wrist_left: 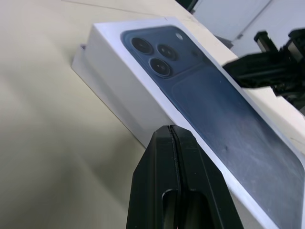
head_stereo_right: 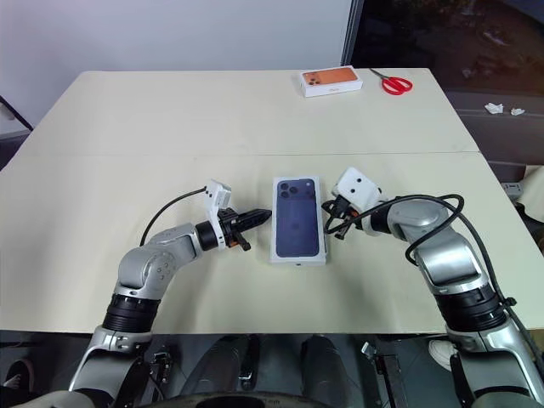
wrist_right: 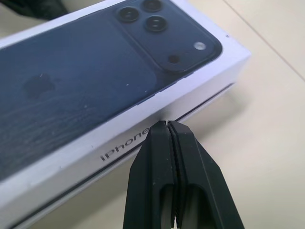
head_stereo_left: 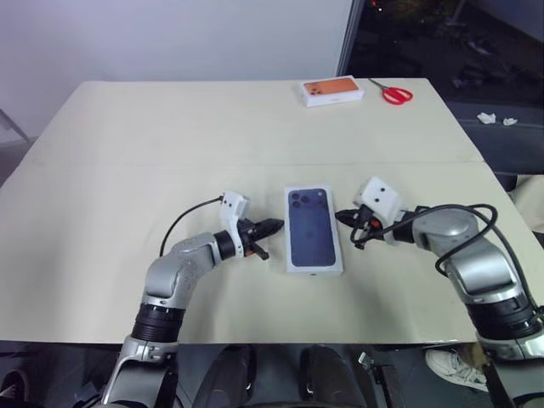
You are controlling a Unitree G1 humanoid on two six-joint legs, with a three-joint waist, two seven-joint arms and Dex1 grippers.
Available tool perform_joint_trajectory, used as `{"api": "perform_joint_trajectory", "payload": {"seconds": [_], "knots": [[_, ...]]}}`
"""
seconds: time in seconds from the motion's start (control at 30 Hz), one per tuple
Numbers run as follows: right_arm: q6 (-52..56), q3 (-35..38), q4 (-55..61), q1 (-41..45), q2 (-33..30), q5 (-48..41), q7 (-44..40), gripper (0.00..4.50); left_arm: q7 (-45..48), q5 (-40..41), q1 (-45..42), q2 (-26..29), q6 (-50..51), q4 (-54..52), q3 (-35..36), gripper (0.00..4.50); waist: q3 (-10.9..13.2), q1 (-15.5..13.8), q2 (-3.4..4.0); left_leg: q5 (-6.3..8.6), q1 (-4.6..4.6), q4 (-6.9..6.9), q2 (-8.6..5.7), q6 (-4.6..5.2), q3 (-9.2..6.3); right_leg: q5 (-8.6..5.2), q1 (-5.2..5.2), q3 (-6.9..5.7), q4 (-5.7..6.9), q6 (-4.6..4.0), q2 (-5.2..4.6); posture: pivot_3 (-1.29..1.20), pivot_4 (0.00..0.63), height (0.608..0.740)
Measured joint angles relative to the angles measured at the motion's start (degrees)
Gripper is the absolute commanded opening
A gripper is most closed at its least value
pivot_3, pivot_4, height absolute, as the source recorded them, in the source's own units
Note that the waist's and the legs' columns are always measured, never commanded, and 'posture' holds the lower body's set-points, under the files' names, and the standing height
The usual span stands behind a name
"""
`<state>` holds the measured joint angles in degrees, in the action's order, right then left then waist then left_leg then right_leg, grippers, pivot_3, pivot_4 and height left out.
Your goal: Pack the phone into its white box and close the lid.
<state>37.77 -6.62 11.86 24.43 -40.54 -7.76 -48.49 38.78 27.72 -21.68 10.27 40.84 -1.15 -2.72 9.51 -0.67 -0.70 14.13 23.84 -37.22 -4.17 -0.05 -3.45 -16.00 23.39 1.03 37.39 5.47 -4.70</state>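
Left gripper (head_stereo_left: 274,227), two black fingers pressed fully together with nothing between them, pointed level toward the left long side of the closed package; in the left wrist view its fingertips (wrist_left: 169,131) stood just beside that white side wall, contact not discernible. Right gripper (head_stereo_left: 342,218), likewise closed tight and empty, pointed down and inward at the opposite long side; in the right wrist view its tips (wrist_right: 167,125) met or nearly met the side wall bearing grey lettering, close to the seam.

Between the two grippers lay the lid (head_stereo_left: 314,229), a white rectangular cardboard cover printed on top with a dark navy-blue phone back, its three-lens camera cluster at the corner farther from the robot and toward the left. The lid sat seated over the white box (wrist_right: 209,101), a shallow white tray of which only a thin strip showed below a dark seam line along the side wall. The phone itself could not be seen; whether it lay inside could not be told. The package rested flat, long axis running away from the robot, on the wide cream-coloured table (head_stereo_left: 127,170), near the front edge.

Well apart, at the far edge of the table, lay a small white box with an orange top (head_stereo_left: 332,90) and, just beside it, red-handled scissors (head_stereo_left: 394,93).
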Motion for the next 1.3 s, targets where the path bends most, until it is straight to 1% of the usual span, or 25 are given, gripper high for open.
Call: {"api": "perform_joint_trajectory", "payload": {"seconds": [0.4, 0.97, 1.3], "knots": [[-2.9, -1.8, -4.9, 1.9, 1.0, 2.2, 1.6, 0.05, -0.3, 0.0, -1.6, -0.9, -0.1, 0.5, 0.1, 0.00, 0.0, 0.0, 0.00, -0.04, 0.00, 0.00, -0.01, -0.07, 0.01, 0.00, -0.01, 0.00, -0.01, 0.00, 0.00, 0.00, 0.150, 0.740], [-4.2, -2.4, -6.5, 2.2, 1.4, 4.3, 2.8, 0.05, -0.3, -0.4, -4.0, -1.5, -1.3, 4.4, 0.1, 0.00, 0.0, 0.0, 0.00, -0.04, 0.00, -0.01, -0.01, -0.07, 0.01, 0.00, -0.01, 0.00, 0.00, 0.00, 0.01, 0.00, 0.150, 0.740], [-4.3, -2.6, -6.7, 2.6, 1.8, 4.8, 3.2, 0.05, -0.3, -0.8, -3.9, -1.4, -1.5, 4.6, 0.2, 0.00, 0.0, 0.0, 0.00, -0.04, 0.00, 0.00, -0.01, -0.07, 0.01, 0.00, 0.00, 0.00, 0.00, 0.00, 0.01, 0.00, 0.150, 0.740]]}}
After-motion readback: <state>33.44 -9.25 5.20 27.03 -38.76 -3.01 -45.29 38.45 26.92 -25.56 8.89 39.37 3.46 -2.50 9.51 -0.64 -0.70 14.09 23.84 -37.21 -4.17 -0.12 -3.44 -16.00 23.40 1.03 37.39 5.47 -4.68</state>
